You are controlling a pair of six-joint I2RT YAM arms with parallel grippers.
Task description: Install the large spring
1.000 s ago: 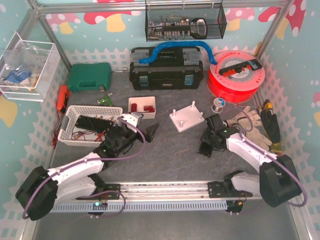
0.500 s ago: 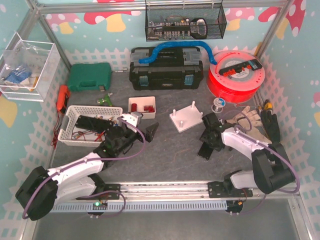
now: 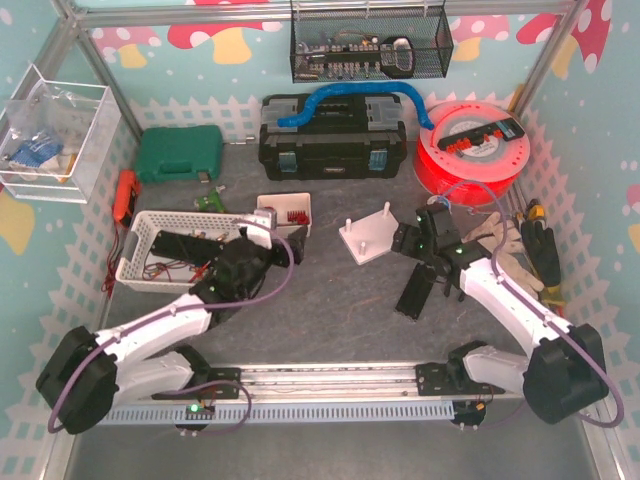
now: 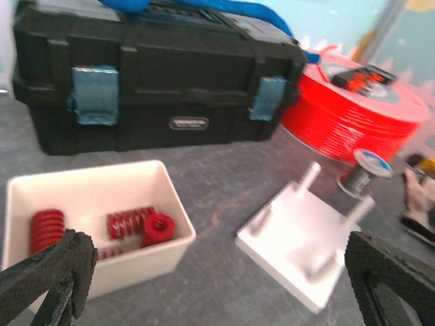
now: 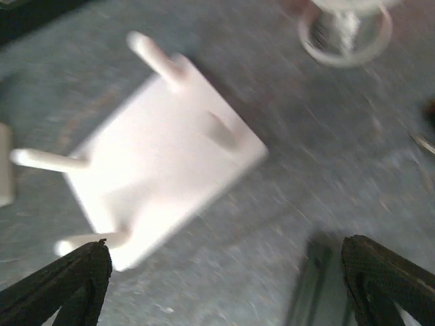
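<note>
At the near edge of the table [image 3: 330, 330] both arms are bolted side by side, and each reaches forward and inward toward the middle of the work area. The left arm [image 3: 150, 325] lies low and stretched out, its wrist angled up and to the right. That aims the left gripper [image 4: 217, 282] at the white bin [image 4: 139, 265], with jaws spread wide and nothing between them, a pose that reads as lining up for a pick. The bin holds the red springs [image 4: 132, 221], so the large spring is presumably among them and not yet lifted. The coil at the bin's left end looks the fattest, though I cannot be sure it is the one wanted. The right arm [image 3: 510, 300] is bent at the elbow and raised, holding the right gripper [image 5: 221, 288] just above the white peg plate [image 5: 163, 156]. Its fingers are also wide apart and empty, and its wrist view is blurred. The plate sits flat just right of the bin with its thin pegs [image 5: 44, 159] standing up bare, placed close so a spring needs only a short carry. A dark flat bar [image 3: 415, 290] lies on the table under the right wrist. Farther back sit a small solder spool [image 3: 436, 211] and work gloves [image 3: 500, 245]. Beyond them are the black toolbox [image 3: 330, 145] and the red filament spool [image 3: 470, 150].
</note>
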